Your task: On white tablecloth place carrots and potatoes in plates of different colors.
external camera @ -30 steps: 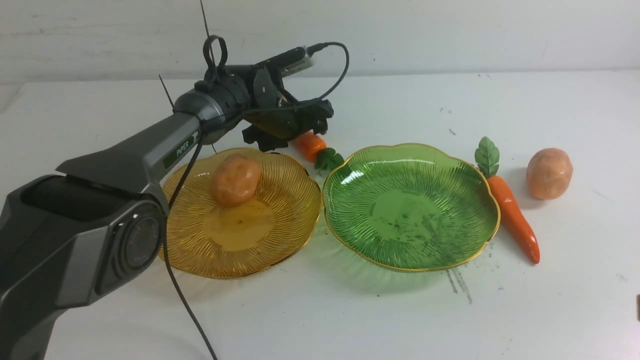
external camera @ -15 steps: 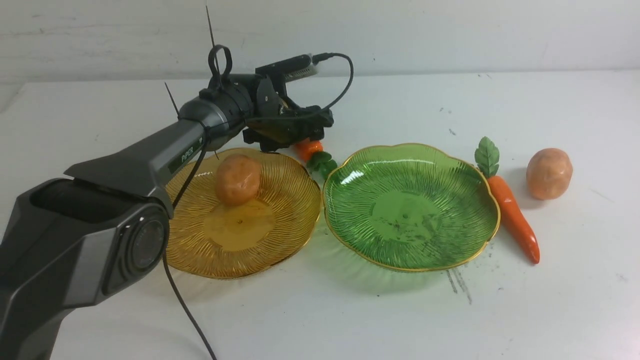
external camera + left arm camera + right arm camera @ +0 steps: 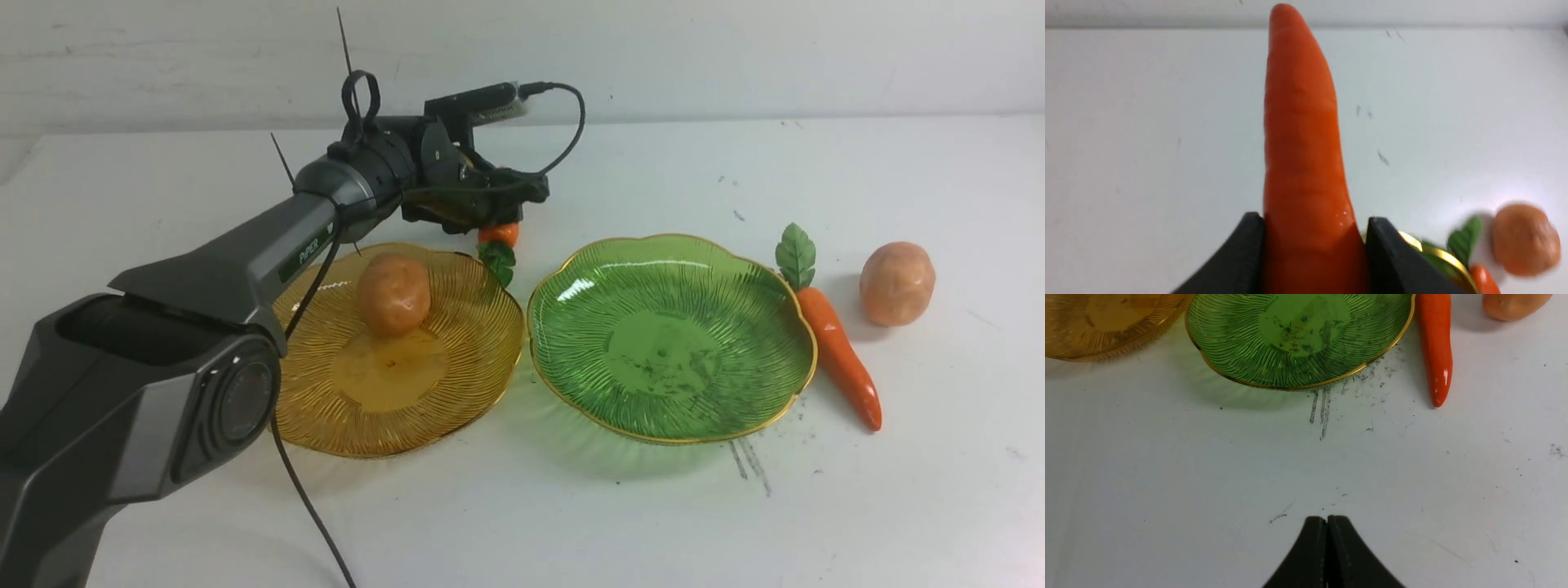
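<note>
My left gripper (image 3: 498, 214) is shut on a carrot (image 3: 500, 234), held above the tablecloth (image 3: 571, 506) just behind the amber plate (image 3: 457, 392), with its green leaves (image 3: 498, 261) hanging down. In the left wrist view the carrot (image 3: 1302, 155) sticks out between the black fingers (image 3: 1245, 253). One potato (image 3: 394, 292) lies in the amber plate. The green plate (image 3: 735, 384) holds nothing. The longer carrot (image 3: 837, 347) lies right of the green plate, with the second potato (image 3: 896, 282) further right. My right gripper (image 3: 1327, 522) is shut and empty over the cloth near the front; it is out of the front view.
Dark pen-like streaks (image 3: 1321, 412) mark the cloth in front of the green plate (image 3: 1290, 339). The left arm's cable (image 3: 310, 506) hangs down past the amber plate. A pale wall (image 3: 735, 49) stands behind the table.
My left gripper has lifted the short carrot off the cloth and drawn it leftward and up; the carrot now hangs with its leaves down. The potato in the amber plate has barely moved.
</note>
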